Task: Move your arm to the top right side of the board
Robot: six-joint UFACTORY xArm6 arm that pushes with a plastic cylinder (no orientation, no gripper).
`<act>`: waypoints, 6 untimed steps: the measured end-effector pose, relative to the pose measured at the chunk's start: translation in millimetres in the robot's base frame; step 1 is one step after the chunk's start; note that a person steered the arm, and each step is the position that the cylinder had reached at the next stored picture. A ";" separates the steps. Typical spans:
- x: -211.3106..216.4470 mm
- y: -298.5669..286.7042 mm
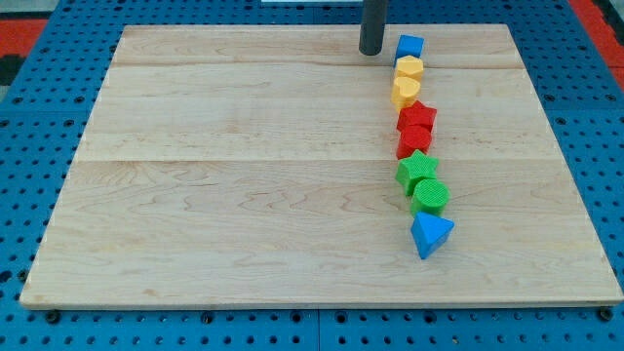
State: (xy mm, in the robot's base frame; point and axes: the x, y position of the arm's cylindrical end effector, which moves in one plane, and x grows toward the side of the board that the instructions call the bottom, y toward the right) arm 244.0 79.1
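My tip [370, 51] rests on the wooden board [224, 166] near the view's top edge, right of centre. It stands just left of a blue cube [409, 46], with a small gap between them. Below the cube a column of blocks runs down the view: a yellow hexagon [409, 68], a yellow heart-like block [406, 91], a red star [417, 116], a red block [413, 139], a green star [416, 169], a green cylinder [430, 195] and a blue triangle [430, 234]. The board's top right corner [502, 34] lies to the right of the cube.
The board lies on a blue perforated table [585, 117]. Red areas show at the view's top left corner [24, 24] and top right corner [600, 15].
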 end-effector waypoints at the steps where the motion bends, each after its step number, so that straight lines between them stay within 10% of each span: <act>1: 0.0 -4.0; 6: -28.7 -14.0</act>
